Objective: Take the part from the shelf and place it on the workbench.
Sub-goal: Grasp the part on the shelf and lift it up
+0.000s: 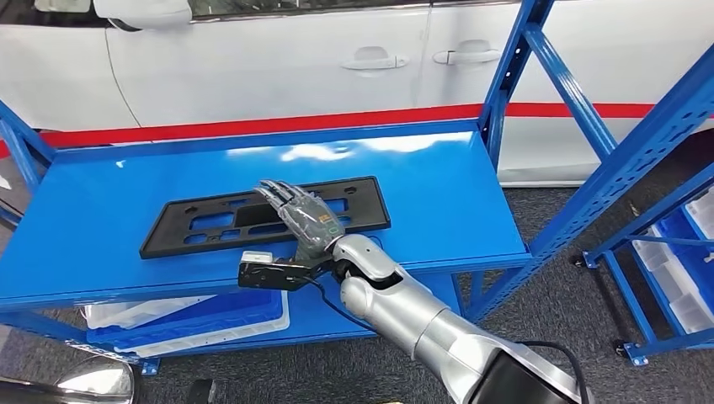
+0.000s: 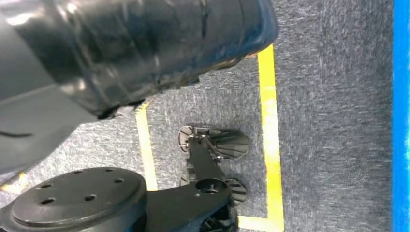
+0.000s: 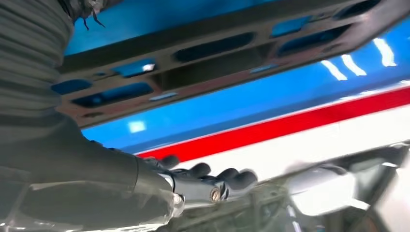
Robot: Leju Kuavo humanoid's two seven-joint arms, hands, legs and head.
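The part, a flat black rectangular frame with cut-out slots (image 1: pixel 210 220), lies on the top deck of the blue shelf (image 1: pixel 438 202). My right hand (image 1: pixel 301 212) reaches in over the shelf's front edge and sits above the right-middle of the frame, fingers stretched out and apart, holding nothing. The right wrist view has the frame (image 3: pixel 217 46) lying flat, with a gap between it and the dark fingers (image 3: pixel 232 176) of my right hand (image 3: pixel 193 181).
A white car with a red stripe (image 1: pixel 278 67) stands close behind the shelf. Blue uprights and a diagonal brace (image 1: pixel 505 76) rise at the shelf's right end. Blue and white bins (image 1: pixel 194 316) sit on the lower deck. Another rack with bins (image 1: pixel 682 278) stands at the right.
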